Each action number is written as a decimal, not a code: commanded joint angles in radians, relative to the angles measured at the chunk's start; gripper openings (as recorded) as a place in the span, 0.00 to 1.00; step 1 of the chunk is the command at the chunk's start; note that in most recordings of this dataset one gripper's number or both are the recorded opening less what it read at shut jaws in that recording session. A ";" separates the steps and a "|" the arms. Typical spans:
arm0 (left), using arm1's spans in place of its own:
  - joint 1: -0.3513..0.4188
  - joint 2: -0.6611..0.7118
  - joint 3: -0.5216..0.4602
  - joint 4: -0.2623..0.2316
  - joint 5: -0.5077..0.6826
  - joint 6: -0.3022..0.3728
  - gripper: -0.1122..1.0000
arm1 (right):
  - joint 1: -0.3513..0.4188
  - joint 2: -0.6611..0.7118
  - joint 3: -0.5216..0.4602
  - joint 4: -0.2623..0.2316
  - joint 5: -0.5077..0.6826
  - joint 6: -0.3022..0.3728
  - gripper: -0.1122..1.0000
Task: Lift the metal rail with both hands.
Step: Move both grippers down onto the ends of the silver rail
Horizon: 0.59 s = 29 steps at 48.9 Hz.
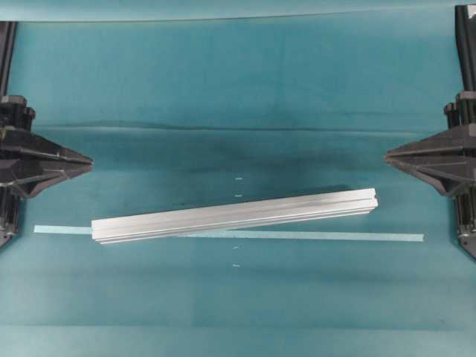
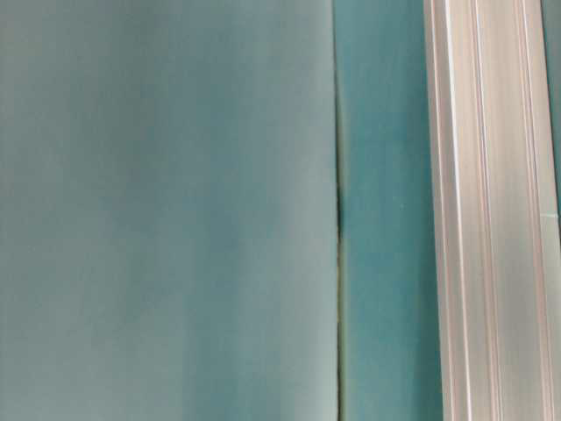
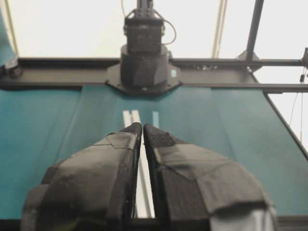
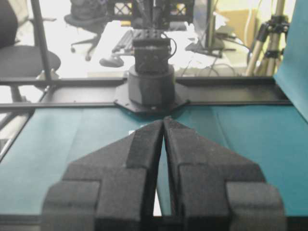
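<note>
Metal rail (image 1: pixel 234 216) lies flat on the teal cloth (image 1: pixel 223 89), roughly mid-table, slightly skewed: its right end sits a bit higher in the overhead view than its left end. Silver w/ lengthwise grooves, square-cut ends. It crosses over a thin pale-blue tape strip (image 1: pixel 335 236) that runs straight left-right; the strip pokes out past the rail's left end and runs well past its right end. A few tiny white marks (image 1: pixel 238 179) sit on the cloth above and below the rail's middle. Table-level view is v. close: rail (image 2: pixel 491 210) shows as a vertical grooved band at the right edge, cloth w/ a fold line beside it. Left gripper (image 1: pixel 91 158) is parked at the left edge of the overhead view, tip pointing inward, well apart from the rail and holding nothing. Right gripper (image 1: pixel 386 157) mirrors it at the right edge, also well apart from the rail, nothing in it. In the left wrist view the left gripper (image 3: pixel 143 127) has its fingers nearly together, only a thin slit between them, tips all but touching; rail (image 3: pixel 131 118) seen lengthwise beyond the tips, w/ the opp. arm's base (image 3: pixel 144 62) at the far end. Right wrist view same: right gripper (image 4: pixel 163 120) w/ fingers drawn together, narrow slit, nothing clamped; other arm's base (image 4: pixel 151 82) beyond, chairs and a tripod in the bkgd.
</note>
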<state>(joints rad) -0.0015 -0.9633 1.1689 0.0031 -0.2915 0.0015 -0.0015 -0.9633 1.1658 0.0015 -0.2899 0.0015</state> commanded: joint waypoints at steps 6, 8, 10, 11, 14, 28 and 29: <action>-0.002 0.034 -0.083 0.012 0.067 -0.103 0.18 | -0.026 0.008 -0.046 0.109 0.063 0.043 0.14; -0.005 0.041 -0.100 0.012 0.100 -0.130 0.13 | -0.040 0.008 -0.061 0.138 0.112 0.063 0.11; -0.006 0.049 -0.110 0.014 0.132 -0.147 0.09 | -0.052 0.009 -0.080 0.153 0.169 0.081 0.10; -0.006 0.054 -0.118 0.012 0.150 -0.158 0.08 | -0.063 0.011 -0.101 0.153 0.216 0.091 0.09; -0.008 0.071 -0.147 0.012 0.221 -0.173 0.07 | -0.087 0.018 -0.152 0.152 0.325 0.097 0.09; -0.011 0.153 -0.310 0.014 0.523 -0.179 0.06 | -0.153 0.150 -0.371 0.112 0.828 0.089 0.09; -0.011 0.158 -0.322 0.014 0.537 -0.179 0.06 | -0.152 0.163 -0.387 0.112 0.854 0.089 0.09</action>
<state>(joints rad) -0.0107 -0.8222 0.9158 0.0138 0.1994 -0.1764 -0.1534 -0.8529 0.8575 0.1181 0.4541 0.0936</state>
